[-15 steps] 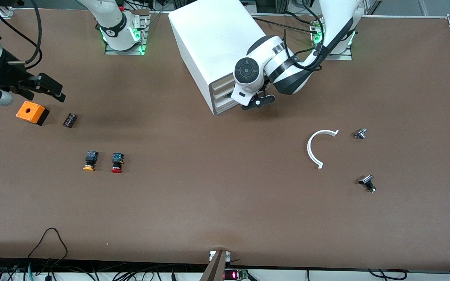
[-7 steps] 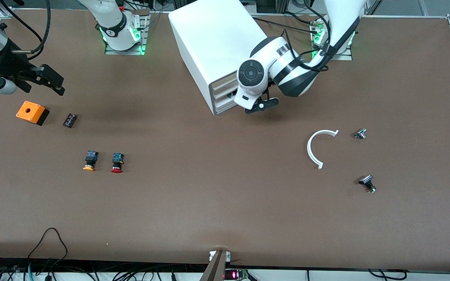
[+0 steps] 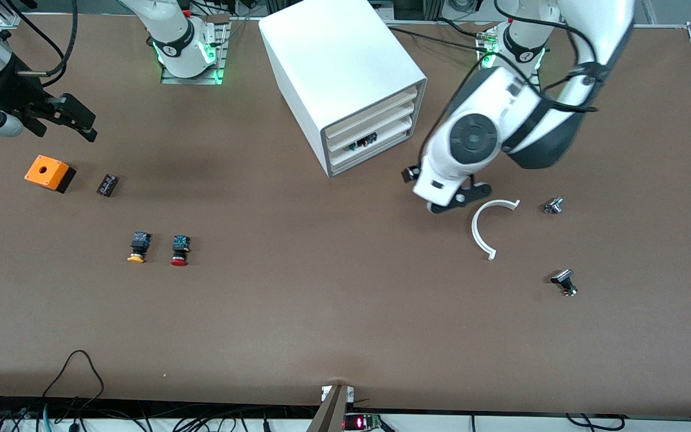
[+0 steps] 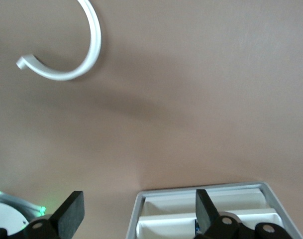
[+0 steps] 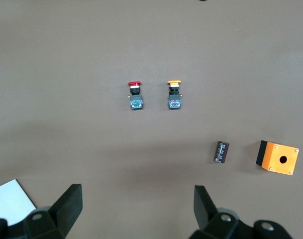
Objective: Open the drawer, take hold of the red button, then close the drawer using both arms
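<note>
Drawer (image 3: pixel 375 137), the middle of three alike in the white cabinet (image 3: pixel 333 66), is seen pushed in level with its neighbours, its cream front turned toward the front camera and somewhat toward the left arm's end of the counter (image 3: pixel 345 324). A small dark part shows at its front edge. Bare brown counter is left in front of the cabinet, down to the edge nearest the camera.

The red button (image 3: pixel 179 251) is found lying on the counter toward the right arm's end, well apart from the cabinet and nearer the camera than it. Its long axis runs toward the camera, with the red cap at the nearer end and the black-and-blue body at the farther end. Just beside it, further toward the right arm's end, a yellow-capped button (image 3: pixel 136 248) is laid the same way. Farther from the camera, an orange box (image 3: pixel 49 172) and a small dark cylinder (image 3: pixel 107 184) are set near each other.

The left hand (image 3: pixel 441 192) is held with fingers spread wide and empty over bare counter, between the cabinet front and a white curved strip (image 3: pixel 484 231), apart from the drawer. The right hand (image 3: pixel 75 123) is held with fingers spread and empty over the counter by the orange box, well apart from the red button.
</note>
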`<act>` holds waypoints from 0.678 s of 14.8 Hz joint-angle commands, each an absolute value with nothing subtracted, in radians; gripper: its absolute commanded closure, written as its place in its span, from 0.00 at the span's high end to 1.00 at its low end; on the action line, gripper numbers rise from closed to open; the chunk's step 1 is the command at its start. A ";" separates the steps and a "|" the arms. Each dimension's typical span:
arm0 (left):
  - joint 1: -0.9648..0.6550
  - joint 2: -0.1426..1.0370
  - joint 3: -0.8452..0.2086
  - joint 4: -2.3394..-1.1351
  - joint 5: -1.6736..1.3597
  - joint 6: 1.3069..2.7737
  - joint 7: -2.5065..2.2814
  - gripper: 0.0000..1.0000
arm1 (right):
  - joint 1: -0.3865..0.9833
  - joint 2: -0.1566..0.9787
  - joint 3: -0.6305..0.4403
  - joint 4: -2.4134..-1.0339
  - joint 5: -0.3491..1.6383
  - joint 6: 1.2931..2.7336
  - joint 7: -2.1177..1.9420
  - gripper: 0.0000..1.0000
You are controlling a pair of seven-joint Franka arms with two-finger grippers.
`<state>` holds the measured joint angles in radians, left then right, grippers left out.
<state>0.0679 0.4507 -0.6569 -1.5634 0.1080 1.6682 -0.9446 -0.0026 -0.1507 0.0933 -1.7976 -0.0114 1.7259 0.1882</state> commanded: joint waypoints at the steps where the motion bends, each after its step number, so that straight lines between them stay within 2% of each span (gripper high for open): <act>1: 0.142 0.396 -0.666 -1.534 0.161 1.634 -0.769 0.99 | -0.009 -0.161 0.103 -1.806 -0.014 1.736 0.173 0.99; 5: 0.242 0.342 -0.638 -1.506 0.158 1.631 -0.464 0.99 | -0.011 -0.163 0.103 -1.805 -0.011 1.727 0.150 0.99; 10: 0.137 0.165 -0.300 -1.563 0.112 1.637 -0.048 0.99 | -0.011 -0.153 0.101 -1.789 -0.005 1.717 0.135 0.99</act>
